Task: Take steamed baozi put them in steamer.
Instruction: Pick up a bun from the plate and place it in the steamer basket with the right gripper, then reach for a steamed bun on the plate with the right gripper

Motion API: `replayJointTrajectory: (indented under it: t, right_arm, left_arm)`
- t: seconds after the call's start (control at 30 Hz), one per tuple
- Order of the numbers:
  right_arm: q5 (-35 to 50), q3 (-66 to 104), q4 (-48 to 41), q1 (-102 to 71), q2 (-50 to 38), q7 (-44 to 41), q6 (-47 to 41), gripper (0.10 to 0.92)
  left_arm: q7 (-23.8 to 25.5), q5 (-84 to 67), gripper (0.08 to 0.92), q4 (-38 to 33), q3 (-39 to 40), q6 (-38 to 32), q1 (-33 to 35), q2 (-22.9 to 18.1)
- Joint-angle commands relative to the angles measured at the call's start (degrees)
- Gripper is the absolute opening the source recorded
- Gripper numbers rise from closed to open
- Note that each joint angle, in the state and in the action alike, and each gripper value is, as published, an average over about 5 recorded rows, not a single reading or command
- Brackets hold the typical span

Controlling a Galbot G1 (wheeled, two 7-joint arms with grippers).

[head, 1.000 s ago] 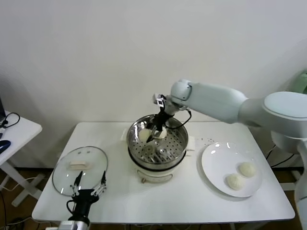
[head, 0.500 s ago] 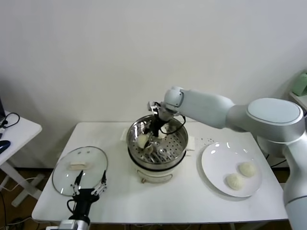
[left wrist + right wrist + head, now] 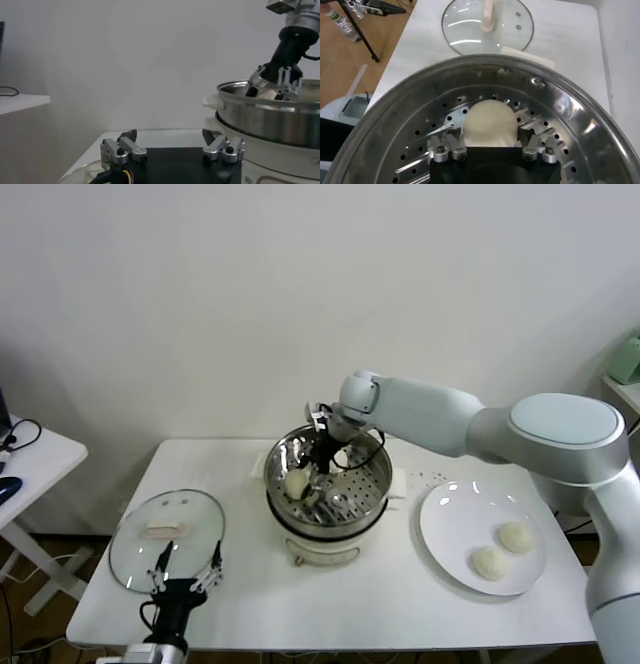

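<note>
The steamer is seen mid-table, and inside it the right gripper is lowered onto the perforated tray, its fingers open around one steamed baozi. Since a second ago, gripper and bun have been brought down from rim height. Two baozi are left on the plate. The left gripper is parked, fingers apart, by the glass lid. No writing can be read.

Even bright indoor light falling from above, glare glinting off the steamer rim, soft shadows lying underneath.
</note>
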Motion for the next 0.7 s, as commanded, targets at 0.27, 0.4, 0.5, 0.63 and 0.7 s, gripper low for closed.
replayJointTrajectory:
  t: [0.27, 0.4, 0.5, 0.63, 0.7]
  right_arm:
    - [-0.4, 0.2, 4.5, 4.7, -4.0, -1.6, 0.3, 0.823]
    - [-0.6, 0.0, 8.4, 10.4, -9.7, -3.8, 0.8, 0.823]
    - [-1.4, -0.8, 12.0, 14.7, -15.1, -5.5, 1.4, 0.823]
    - [-4.5, -2.6, 17.5, 19.4, -22.9, -7.8, 2.5, 0.823]
    - [-7.6, -3.0, 19.6, 20.5, -26.6, -8.8, 3.3, 0.823]
  left_arm:
    - [-0.1, -0.1, 0.823, 0.2, 0.0, 0.0, -0.1, 0.1]
    - [-0.1, -0.1, 0.823, 0.2, 0.1, 0.1, -0.3, 0.1]
    - [-0.2, 0.0, 0.823, 0.3, 0.2, 0.2, -0.7, 0.2]
    - [-1.1, 0.2, 0.823, 0.6, 0.3, 0.2, -1.3, 0.7]
    - [-1.7, 0.4, 0.823, 0.7, 0.4, 0.3, -1.6, 0.9]
